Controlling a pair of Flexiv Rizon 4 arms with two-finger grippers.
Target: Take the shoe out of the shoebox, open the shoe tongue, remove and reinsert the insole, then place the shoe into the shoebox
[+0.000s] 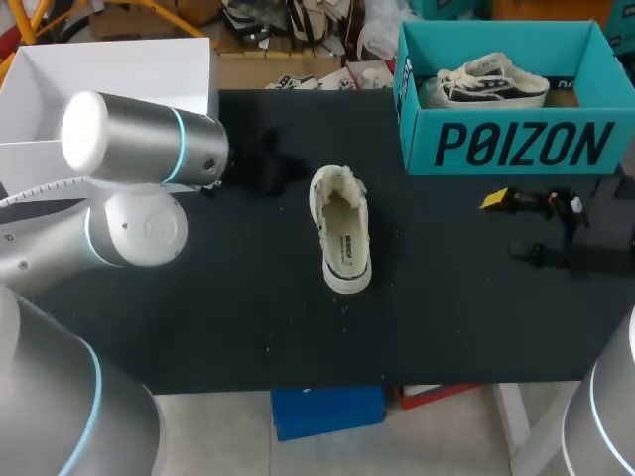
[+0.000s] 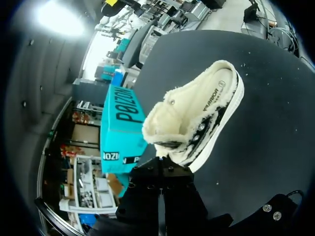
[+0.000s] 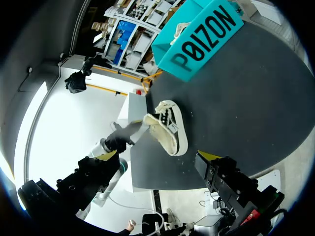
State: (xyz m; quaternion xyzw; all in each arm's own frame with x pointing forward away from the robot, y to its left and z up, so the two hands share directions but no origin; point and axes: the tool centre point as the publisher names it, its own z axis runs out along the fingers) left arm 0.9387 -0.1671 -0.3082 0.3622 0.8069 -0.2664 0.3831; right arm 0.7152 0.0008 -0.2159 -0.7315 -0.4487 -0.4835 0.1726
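A cream, fleece-lined shoe with a white sole stands upright mid-table, its opening facing up and its insole showing. My left gripper sits at the shoe's toe end with its dark fingers shut. In the left wrist view its tips lie right against the shoe's front edge, and I cannot tell whether they pinch any of it. The teal shoebox stands open at the back right. My right gripper hovers open to the right of the shoe, empty; the right wrist view shows its fingers wide apart.
A second, laced sneaker lies inside the teal box. An open white box stands at the back left, behind my left arm. Bare black tabletop lies in front of the shoe.
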